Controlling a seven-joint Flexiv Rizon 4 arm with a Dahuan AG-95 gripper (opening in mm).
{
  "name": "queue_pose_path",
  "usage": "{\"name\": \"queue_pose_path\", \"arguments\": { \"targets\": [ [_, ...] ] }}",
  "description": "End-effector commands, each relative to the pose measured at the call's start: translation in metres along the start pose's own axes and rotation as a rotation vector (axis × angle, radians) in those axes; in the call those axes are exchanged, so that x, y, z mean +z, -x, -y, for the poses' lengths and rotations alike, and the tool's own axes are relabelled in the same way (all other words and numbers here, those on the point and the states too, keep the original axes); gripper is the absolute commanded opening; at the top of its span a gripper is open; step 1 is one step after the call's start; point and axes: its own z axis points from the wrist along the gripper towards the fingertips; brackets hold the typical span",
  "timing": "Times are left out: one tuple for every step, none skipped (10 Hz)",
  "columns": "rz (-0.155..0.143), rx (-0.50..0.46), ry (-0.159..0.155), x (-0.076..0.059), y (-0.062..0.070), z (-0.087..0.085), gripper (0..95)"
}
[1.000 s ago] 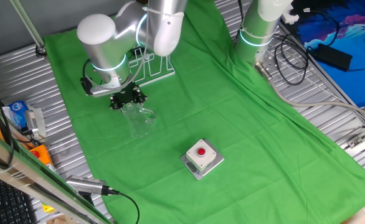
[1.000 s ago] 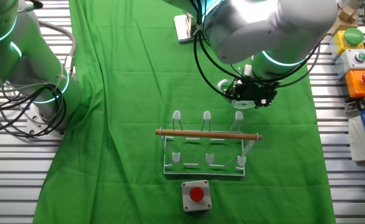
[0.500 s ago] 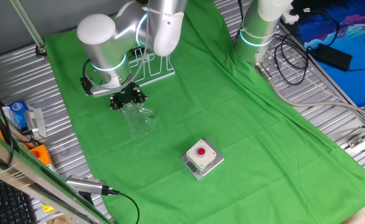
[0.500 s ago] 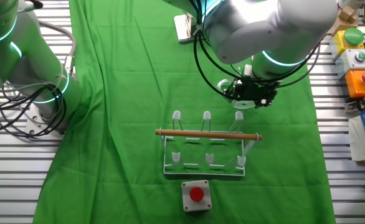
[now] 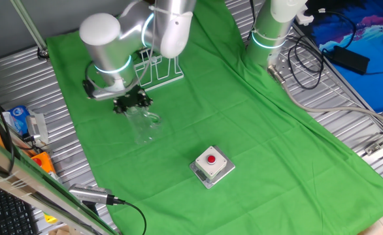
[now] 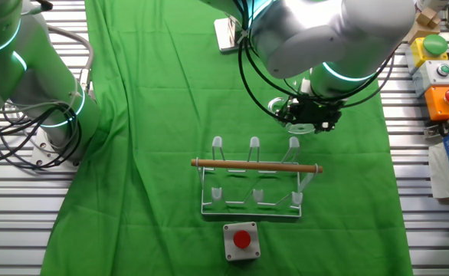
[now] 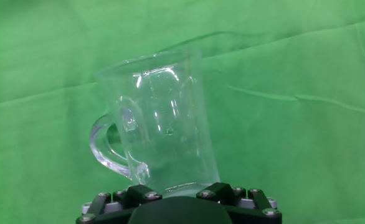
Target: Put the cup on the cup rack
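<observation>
- Since a second ago, the arm's big grey joint (image 5: pixel 101 40) and the black gripper (image 5: pixel 132 103) have slid a tiny bit up and to the left in one fixed view, and the cup (image 5: pixel 146 124) has gone with them; in the other fixed view I can hardly see any change.
- That clear cup sits at the gripper, over the green cloth (image 5: pixel 257 124). I think it is just lifted off the cloth, but glass is hard to read, so I cannot be sure.
- From the hand view, the cup (image 7: pixel 161 121) sticks straight out from the gripper (image 7: pixel 179 199), long way pointing away from the hand and leaning a little to the left. Its little handle (image 7: pixel 111 149) pokes out to the left.
- I judge the fingers are clenched on the cup's end nearest the hand, though the fingertips themselves are hidden.
- In the other fixed view, the cup rack (image 6: pixel 253 180) with its wooden rod (image 6: pixel 255 165) stands near the gripper (image 6: pixel 309 115), just below it and a bit left in the picture.
- So I think the next move is a short carry toward that rack.
- The arm bends down over the cloth with its wrist pointing at the table.
</observation>
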Motion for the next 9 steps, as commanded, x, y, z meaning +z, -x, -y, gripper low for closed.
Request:
{"name": "queue_pose_path", "arguments": {
  "targets": [
    [-0.086, 0.11, -0.002, -0.0301, -0.0036, 0.001, 0.0],
    [-0.085, 0.111, -0.002, -0.0301, -0.0036, 0.001, 0.0],
    [-0.098, 0.12, -0.006, -0.0304, -0.0034, 0.0008, 0.0],
    [-0.124, 0.121, -0.014, -0.0303, -0.0032, 0.0009, 0.0],
    [-0.146, 0.117, -0.02, -0.0302, -0.003, 0.0011, 0.0],
    [-0.193, 0.102, -0.033, -0.0301, -0.0029, 0.0011, 0.0],
    [-0.217, 0.097, -0.036, -0.0306, -0.0028, 0.0011, 0.0],
    [-0.235, 0.094, -0.044, -0.0324, -0.0028, 0.0011, 0.0],
    [-0.23, 0.099, -0.043, -0.0336, -0.0032, 0.0015, 0.0]
  ]
}}
